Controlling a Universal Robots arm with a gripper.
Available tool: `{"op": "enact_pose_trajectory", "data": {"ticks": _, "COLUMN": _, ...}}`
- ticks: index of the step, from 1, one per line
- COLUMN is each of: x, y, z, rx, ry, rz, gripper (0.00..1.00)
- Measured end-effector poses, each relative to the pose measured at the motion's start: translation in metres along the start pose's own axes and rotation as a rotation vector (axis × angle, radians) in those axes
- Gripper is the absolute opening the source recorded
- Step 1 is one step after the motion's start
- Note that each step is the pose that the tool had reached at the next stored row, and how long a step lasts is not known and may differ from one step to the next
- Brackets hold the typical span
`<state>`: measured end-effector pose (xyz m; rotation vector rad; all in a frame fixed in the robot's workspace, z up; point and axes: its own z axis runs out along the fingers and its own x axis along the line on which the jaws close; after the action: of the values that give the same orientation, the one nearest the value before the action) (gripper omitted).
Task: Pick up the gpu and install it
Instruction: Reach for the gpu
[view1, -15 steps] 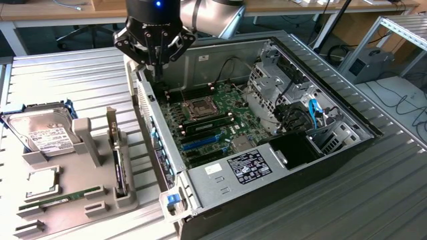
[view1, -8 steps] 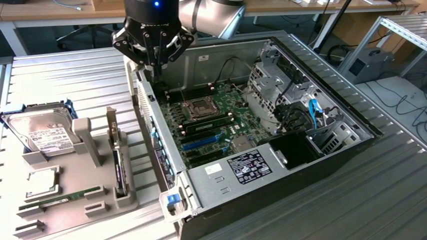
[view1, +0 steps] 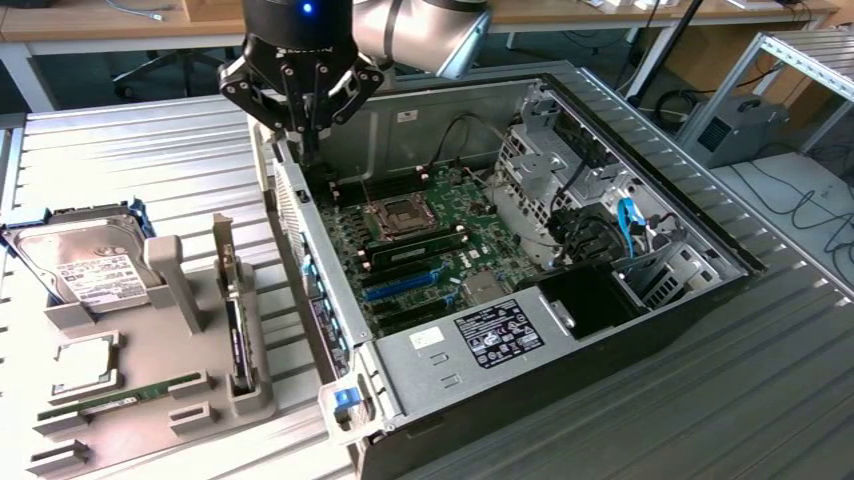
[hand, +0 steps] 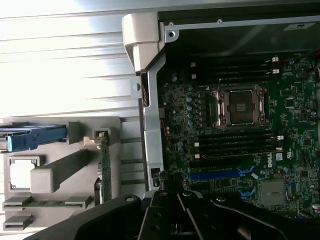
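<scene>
The gpu (view1: 235, 330) stands on edge in a slot of the grey holder tray (view1: 174, 425), a thin dark card with its silver bracket at the far end. In the wrist view the gpu (hand: 105, 172) appears edge-on in the same tray. My gripper (view1: 310, 148) hangs over the back corner of the open computer case (view1: 534, 340) on the exterior view's left, fingers shut with nothing between them. It is well apart from the gpu, up and toward the case. The gripper (hand: 169, 192) body shows dark in the wrist view.
The motherboard has an open CPU socket (view1: 400, 215) and a blue expansion slot (view1: 400, 285), the same slot (hand: 217, 174) showing in the wrist view. The tray also holds a silver hard drive (view1: 83, 270), a processor (view1: 83, 365) and a green memory stick (view1: 120, 397).
</scene>
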<state>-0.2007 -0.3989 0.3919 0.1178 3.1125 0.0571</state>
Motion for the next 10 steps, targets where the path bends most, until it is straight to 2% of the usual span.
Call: {"op": "enact_pose_trajectory", "data": {"ticks": 10, "x": 0.0040, "y": -0.0003, "z": 0.0000, "rx": 0.0003, "ry": 0.0000, "rz": 0.000, "gripper": 0.11}}
